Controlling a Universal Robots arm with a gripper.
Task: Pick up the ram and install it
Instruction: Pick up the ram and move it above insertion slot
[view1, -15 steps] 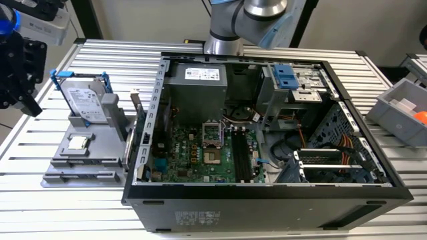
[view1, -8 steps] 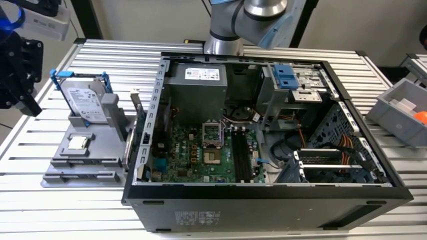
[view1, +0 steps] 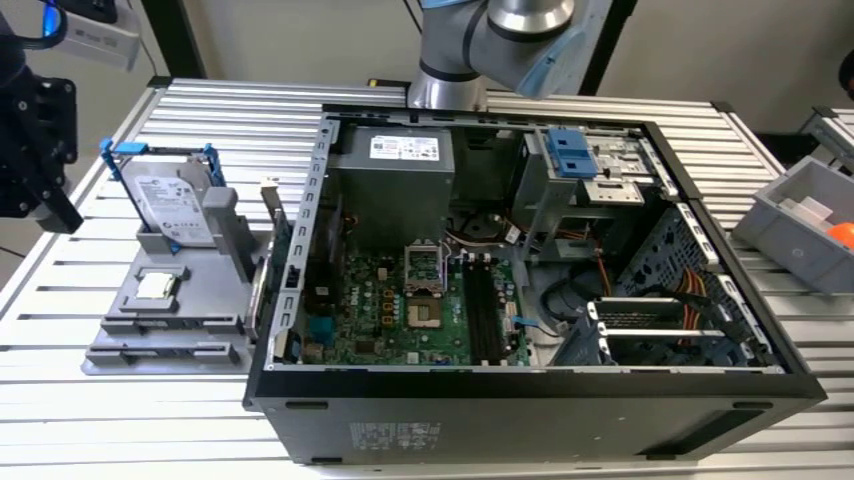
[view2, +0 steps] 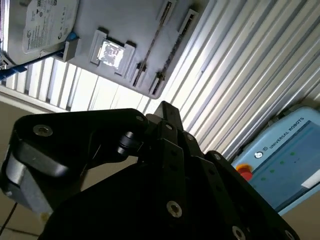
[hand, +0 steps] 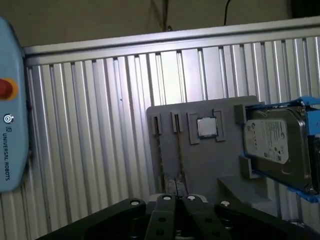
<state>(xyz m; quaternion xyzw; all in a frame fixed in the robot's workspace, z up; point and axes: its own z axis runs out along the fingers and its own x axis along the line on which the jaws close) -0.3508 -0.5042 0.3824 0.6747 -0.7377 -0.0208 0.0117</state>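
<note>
Now the pincer (hand: 178, 198) is closed narrow with nothing between its jaws, and it hangs at the far left of the exterior view above the table (view1: 134, 420). The ram (hand: 178, 150) stands on edge in a slot of the grey holder (view1: 120, 300), left of centre there, beside the open computer case (view1: 534, 410). A hard drive (view1: 174, 200) sits at the holder's other end.

A ribbed aluminium table (view1: 160, 400) — slats catching bright glare — stands before a plain pale wall (view1: 294, 40), tan floor (view2: 7, 107) beyond its edge.
</note>
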